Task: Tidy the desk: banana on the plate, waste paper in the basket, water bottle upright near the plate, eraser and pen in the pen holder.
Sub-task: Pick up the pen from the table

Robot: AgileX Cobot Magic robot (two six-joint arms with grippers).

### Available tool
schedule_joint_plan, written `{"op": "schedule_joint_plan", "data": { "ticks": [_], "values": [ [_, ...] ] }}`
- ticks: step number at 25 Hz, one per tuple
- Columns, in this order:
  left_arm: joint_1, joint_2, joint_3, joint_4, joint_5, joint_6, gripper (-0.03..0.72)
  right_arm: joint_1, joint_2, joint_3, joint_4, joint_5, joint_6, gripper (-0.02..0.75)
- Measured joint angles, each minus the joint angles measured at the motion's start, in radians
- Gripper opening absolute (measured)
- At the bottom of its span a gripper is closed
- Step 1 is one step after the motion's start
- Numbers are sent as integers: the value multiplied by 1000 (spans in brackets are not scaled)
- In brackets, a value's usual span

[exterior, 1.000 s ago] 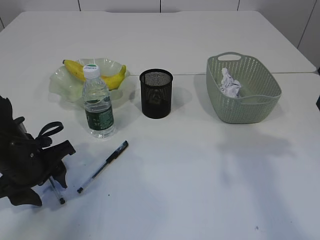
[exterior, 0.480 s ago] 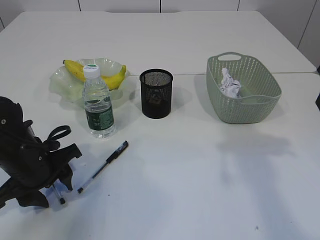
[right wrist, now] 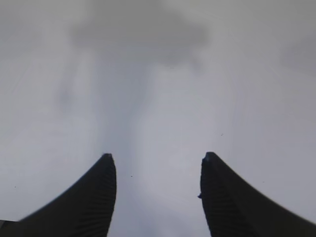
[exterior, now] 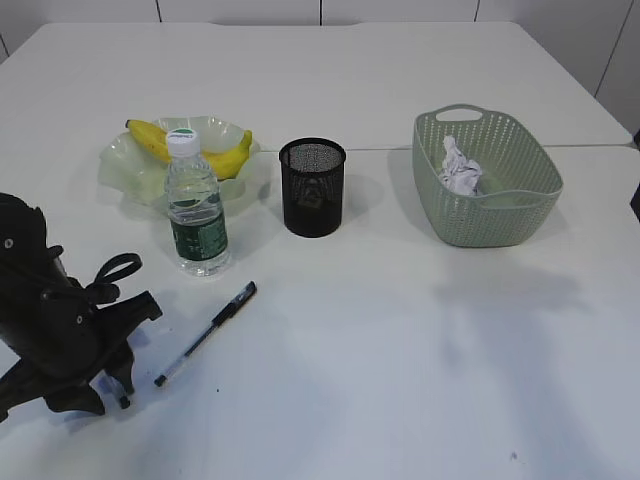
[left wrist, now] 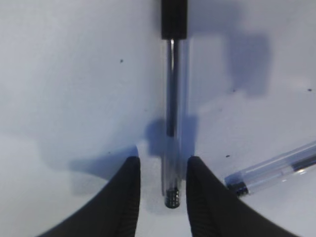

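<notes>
Closing my left gripper [left wrist: 163, 170] on a clear pen [left wrist: 174, 98] lying on the desk [exterior: 400, 350] near left; jaws narrow, straddling its barrel, not touching. I'd stay centred, avoiding the 2nd pen [left wrist: 276, 168] just right. Right gripper [right wrist: 158, 170] wide, empty.

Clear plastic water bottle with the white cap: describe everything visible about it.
Small clear plastic water bottle: white cap, ribbed see-through walls, dark green label round the lower half. Stands upright on the white desk, directly before the pale green ruffled plate; whether they touch is unclear. Nothing grips it.
</notes>
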Motion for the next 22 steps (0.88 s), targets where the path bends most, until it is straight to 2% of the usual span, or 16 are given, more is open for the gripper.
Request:
{"op": "schedule_joint_plan", "data": {
  "ticks": [13,22],
  "values": [
    [0,25,-14,-1,41,-28,51,0,0,0,0,0,2,411],
    [0,16,-14,19,41,-30,30,0,0,0,0,0,2,411]
  ]
}}
